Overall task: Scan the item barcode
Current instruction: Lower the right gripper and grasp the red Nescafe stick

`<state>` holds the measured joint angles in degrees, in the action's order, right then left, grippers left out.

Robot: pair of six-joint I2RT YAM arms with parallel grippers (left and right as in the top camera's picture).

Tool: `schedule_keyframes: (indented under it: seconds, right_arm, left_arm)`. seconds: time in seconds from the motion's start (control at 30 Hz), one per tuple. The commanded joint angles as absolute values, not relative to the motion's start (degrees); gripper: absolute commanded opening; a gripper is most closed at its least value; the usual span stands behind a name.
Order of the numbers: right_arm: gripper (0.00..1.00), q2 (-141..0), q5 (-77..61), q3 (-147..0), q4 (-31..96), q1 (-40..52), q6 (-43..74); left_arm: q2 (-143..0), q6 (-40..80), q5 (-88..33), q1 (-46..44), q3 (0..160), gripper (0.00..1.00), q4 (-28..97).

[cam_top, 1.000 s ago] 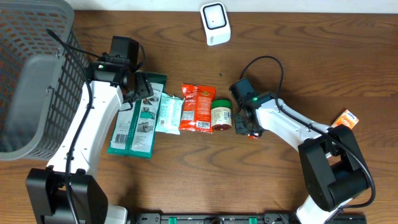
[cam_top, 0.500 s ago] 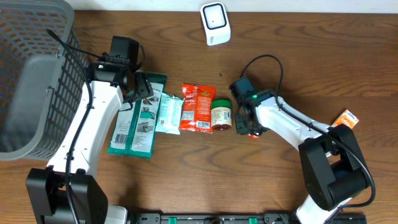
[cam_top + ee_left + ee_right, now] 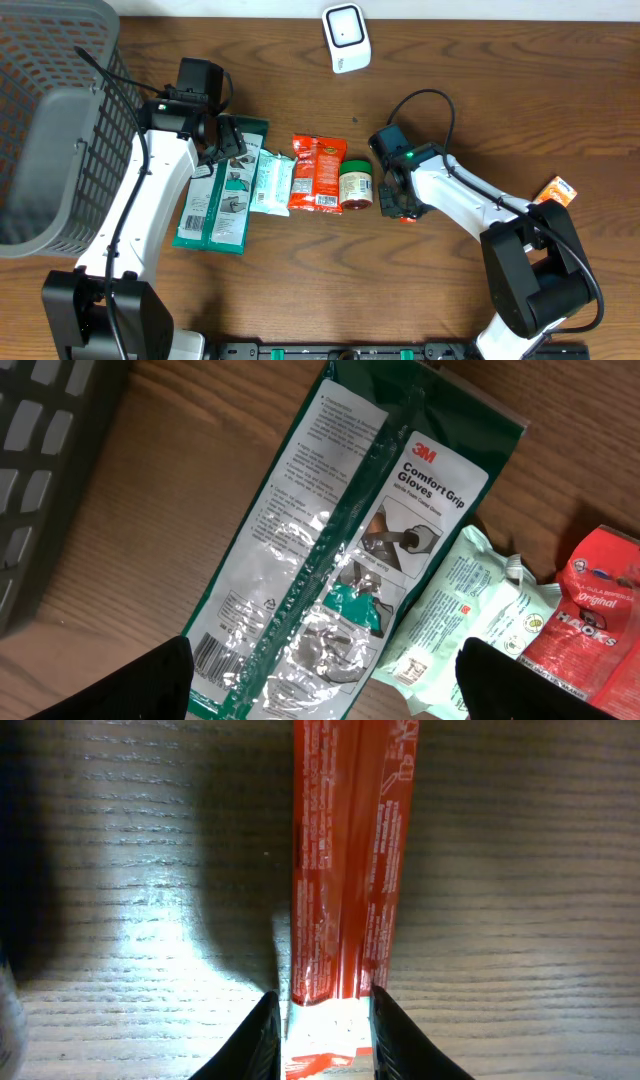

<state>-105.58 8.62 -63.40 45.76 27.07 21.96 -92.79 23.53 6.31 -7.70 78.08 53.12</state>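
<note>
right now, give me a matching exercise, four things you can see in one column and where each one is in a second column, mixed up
Things
1. grey basket
2. white scanner
3. green-lidded jar
4. thin red packet

Places
A. far edge of the table, near the middle
B. between the fingers of the right tool
C. left end of the table
D. beside the red snack bag, at the right end of the row

Pairs: 1-C, 2-A, 3-D, 4-B
</note>
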Motion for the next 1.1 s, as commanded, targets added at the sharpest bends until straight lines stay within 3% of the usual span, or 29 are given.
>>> schedule_keyframes:
  seconds: [0.0, 0.43, 0.6, 0.83, 1.07]
  right_arm:
    - [0.26, -106.13, 8.78, -63.18, 45.60, 27.09, 22.26]
    - [0.24, -106.13, 8.73, -58.00, 40.03, 27.09, 22.94]
    - [0.01, -106.04, 8.62, -57.63, 39.46, 26.92, 22.92]
    - [0.01, -103.44, 2.46, -64.49, 45.63, 24.32, 21.15]
    - [0.01, -97.32, -14.31, -66.15, 46.46, 17.82, 18.59]
  left_arm:
    - [-92.90, 23.16, 6.63, -7.68, 77.89, 0.84, 53.28]
    - [-92.90, 23.16, 6.63, -7.68, 77.89, 0.84, 53.28]
    - [-92.90, 23.16, 6.63, -7.68, 77.89, 0.84, 53.28]
    - [-92.90, 23.16, 6.63, -7.68, 77.89, 0.84, 53.28]
    - [-92.90, 23.16, 6.63, -7.68, 77.89, 0.84, 53.28]
